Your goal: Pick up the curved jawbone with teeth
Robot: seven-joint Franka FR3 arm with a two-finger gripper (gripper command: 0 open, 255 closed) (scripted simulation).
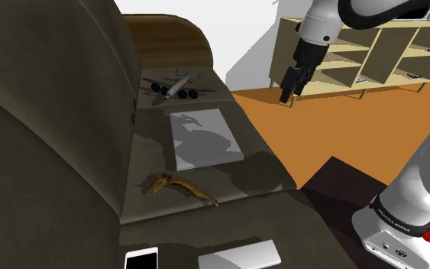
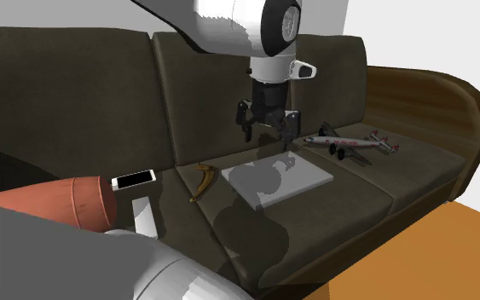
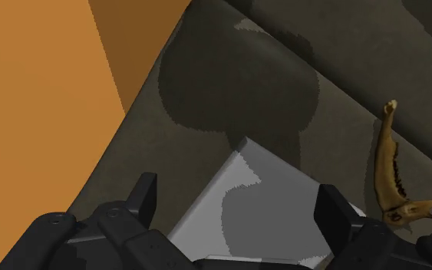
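The curved jawbone (image 1: pixel 179 187) (image 2: pixel 202 179) (image 3: pixel 390 176) is tan-brown with a row of teeth. It lies flat on the dark sofa seat (image 1: pixel 152 164), near the backrest. My black gripper (image 1: pixel 287 93) (image 2: pixel 268 141) (image 3: pixel 237 198) hangs in the air well above the seat, open, with nothing between its fingers. In the wrist view it is over a flat grey slab (image 3: pixel 245 207), and the jawbone lies apart from it, beyond one finger. Nothing covers the bone.
The grey slab (image 1: pixel 205 137) (image 2: pixel 280 179) lies on the seat between the jawbone and a model airplane (image 1: pixel 176 85) (image 2: pixel 353 145). A phone (image 1: pixel 140 260) (image 2: pixel 134 179) and another pale slab (image 1: pixel 240 256) lie on the neighbouring cushion. Orange floor (image 1: pixel 297 137) and open shelves (image 1: pixel 373 46) lie beyond the sofa.
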